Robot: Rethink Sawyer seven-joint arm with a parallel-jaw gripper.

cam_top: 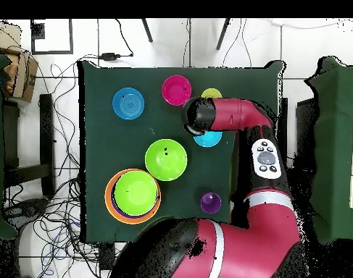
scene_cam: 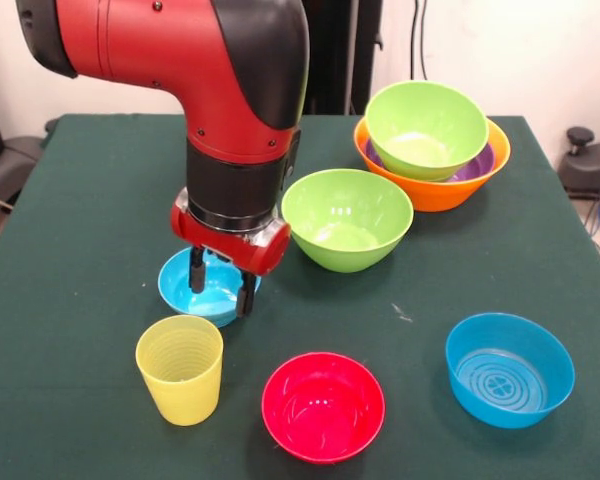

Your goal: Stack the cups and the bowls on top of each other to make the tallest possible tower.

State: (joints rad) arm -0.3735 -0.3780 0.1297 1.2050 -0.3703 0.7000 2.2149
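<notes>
My gripper (scene_cam: pixel 221 284) is open, fingers pointing down over a small blue bowl (scene_cam: pixel 202 296), left finger inside it, right finger at its rim. The arm partly hides that bowl in the overhead view (cam_top: pixel 209 140), and hides the gripper. The ribbed yellow cup (scene_cam: pixel 180 368) stands upright just in front; it also shows in the overhead view (cam_top: pixel 212 93). The tower is an orange bowl (scene_cam: pixel 435 192) holding a purple bowl (scene_cam: pixel 481 164) and a lime green bowl (scene_cam: pixel 426 128). The purple cup (cam_top: pixel 211 202) shows only from overhead.
A second lime green bowl (scene_cam: pixel 347 218) stands right of the gripper. A pink-red bowl (scene_cam: pixel 323 405) and a larger blue bowl (scene_cam: pixel 509 369) stand near the front edge. All rest on a dark green table (scene_cam: pixel 80 230).
</notes>
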